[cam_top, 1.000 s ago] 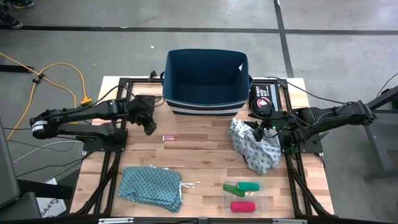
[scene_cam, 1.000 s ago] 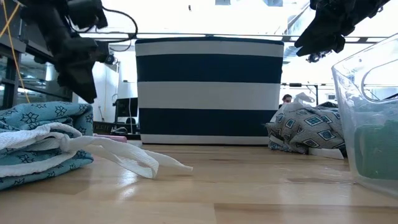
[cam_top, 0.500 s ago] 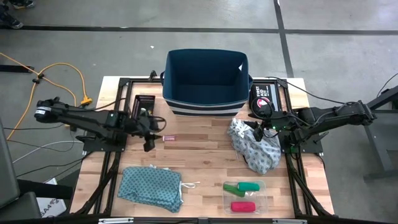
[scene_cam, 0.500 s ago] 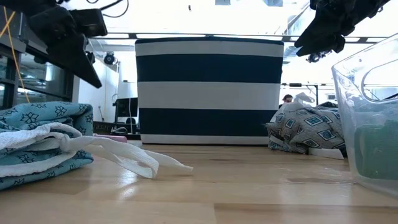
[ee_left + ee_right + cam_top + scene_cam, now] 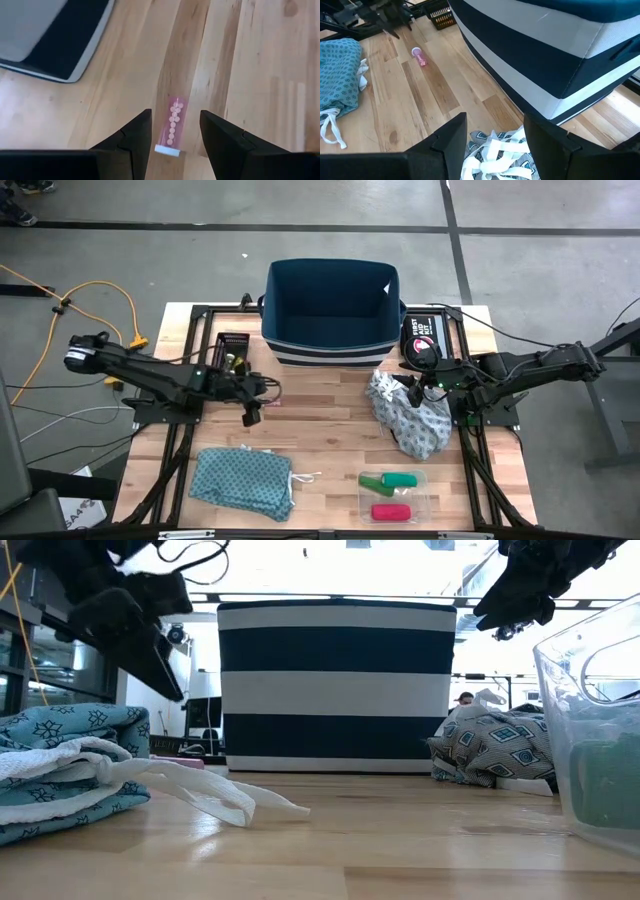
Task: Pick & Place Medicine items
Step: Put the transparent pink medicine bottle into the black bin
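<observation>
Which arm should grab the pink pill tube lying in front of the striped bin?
Left. Its claw is open right over the pink pill tube, fingers on either side. The right claw sits across the table above the grey cloth.

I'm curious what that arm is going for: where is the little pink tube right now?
The pink tube lies flat on the wooden table, left of centre in the high view, just in front of the striped bin, framed by the left end effector's open fingers.
</observation>
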Controlling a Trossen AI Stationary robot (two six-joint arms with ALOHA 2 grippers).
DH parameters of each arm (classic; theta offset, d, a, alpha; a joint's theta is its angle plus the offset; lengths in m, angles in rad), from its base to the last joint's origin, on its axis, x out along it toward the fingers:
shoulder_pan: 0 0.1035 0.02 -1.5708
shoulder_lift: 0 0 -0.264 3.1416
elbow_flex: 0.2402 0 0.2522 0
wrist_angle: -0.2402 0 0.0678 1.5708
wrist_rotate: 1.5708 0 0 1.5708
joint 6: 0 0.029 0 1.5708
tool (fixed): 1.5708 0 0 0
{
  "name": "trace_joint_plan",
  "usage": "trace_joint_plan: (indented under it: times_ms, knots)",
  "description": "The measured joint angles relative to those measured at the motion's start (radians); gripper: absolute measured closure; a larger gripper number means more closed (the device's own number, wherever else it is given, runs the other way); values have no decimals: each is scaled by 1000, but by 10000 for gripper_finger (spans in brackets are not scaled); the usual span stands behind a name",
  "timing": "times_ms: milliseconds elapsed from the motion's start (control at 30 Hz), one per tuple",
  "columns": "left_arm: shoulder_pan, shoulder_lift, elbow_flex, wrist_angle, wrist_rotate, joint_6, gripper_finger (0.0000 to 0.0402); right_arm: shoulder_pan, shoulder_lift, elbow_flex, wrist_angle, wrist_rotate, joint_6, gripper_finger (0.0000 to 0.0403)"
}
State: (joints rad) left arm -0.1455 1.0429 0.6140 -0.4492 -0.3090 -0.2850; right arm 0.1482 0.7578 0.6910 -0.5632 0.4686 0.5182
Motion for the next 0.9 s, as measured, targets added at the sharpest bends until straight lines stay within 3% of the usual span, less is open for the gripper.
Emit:
trace_joint_plan:
  times_ms: [367,900]
  knots:
    - [0,196,0,47,3,-1,242,0,0,0,0,0,0,219]
    - [0,253,0,64,3,46,242,0,0,0,2,0,0,219]
